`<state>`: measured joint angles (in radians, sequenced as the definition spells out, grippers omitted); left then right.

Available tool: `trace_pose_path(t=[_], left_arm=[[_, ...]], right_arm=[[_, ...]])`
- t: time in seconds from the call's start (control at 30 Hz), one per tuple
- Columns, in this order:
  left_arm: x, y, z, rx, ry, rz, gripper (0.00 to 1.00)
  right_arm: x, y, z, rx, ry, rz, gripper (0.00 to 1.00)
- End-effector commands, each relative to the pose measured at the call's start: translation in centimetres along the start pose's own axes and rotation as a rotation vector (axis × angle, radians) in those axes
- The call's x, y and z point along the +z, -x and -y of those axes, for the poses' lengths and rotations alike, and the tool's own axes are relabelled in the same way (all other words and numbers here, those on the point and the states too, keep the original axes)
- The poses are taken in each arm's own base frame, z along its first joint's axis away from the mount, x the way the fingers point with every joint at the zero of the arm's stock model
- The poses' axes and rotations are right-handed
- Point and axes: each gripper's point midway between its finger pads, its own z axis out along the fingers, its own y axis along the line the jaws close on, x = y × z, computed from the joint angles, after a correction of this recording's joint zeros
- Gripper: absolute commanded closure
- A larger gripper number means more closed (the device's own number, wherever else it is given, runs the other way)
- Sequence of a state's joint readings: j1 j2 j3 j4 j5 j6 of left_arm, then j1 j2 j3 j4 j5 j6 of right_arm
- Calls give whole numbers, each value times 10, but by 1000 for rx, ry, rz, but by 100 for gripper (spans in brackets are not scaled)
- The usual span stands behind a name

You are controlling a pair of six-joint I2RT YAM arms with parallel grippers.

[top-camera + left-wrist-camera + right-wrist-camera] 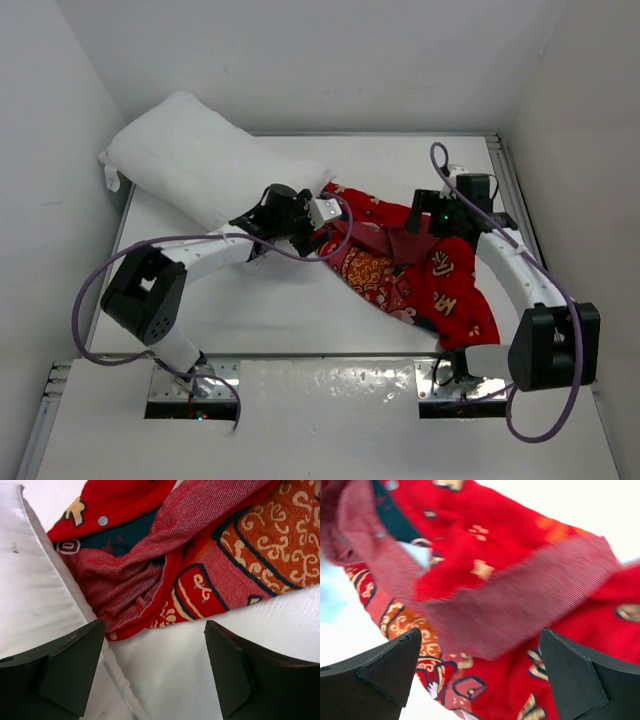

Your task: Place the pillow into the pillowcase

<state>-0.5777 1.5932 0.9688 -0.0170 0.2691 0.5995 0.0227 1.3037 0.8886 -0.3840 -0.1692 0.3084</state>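
Pillowcase (165, 570) bunched just ahead of left pincer (154, 630)

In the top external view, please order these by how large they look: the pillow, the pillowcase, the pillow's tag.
1. pillow and pillowcase: similar area; the pillowcase is crumpled, so I do not rank them.
2. tag: clearly smallest.

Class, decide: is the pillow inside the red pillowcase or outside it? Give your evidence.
Outside. The white pillow lies bare at the far left, its edge only beside the crumpled pillowcase; no red fabric covers it.
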Motion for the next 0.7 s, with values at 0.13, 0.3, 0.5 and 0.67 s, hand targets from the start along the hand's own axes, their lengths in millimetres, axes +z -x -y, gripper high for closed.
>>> trace_pose_path(t=[0.13,0.3,0.5,0.67], left_arm=[[13,32,-14,-9,78,104,18],[11,30,-20,-13,108,99,17],[-3,28,-32,-11,162,109,15],[-20,38,-40,13,220,162,5]], right_arm=[[42,3,-47,-138,31,21,1],[72,11,-55,-164,-28,0,29],[35,79,-51,-196,-149,186,100],[-89,179,-99,-331,-138,549,100]])
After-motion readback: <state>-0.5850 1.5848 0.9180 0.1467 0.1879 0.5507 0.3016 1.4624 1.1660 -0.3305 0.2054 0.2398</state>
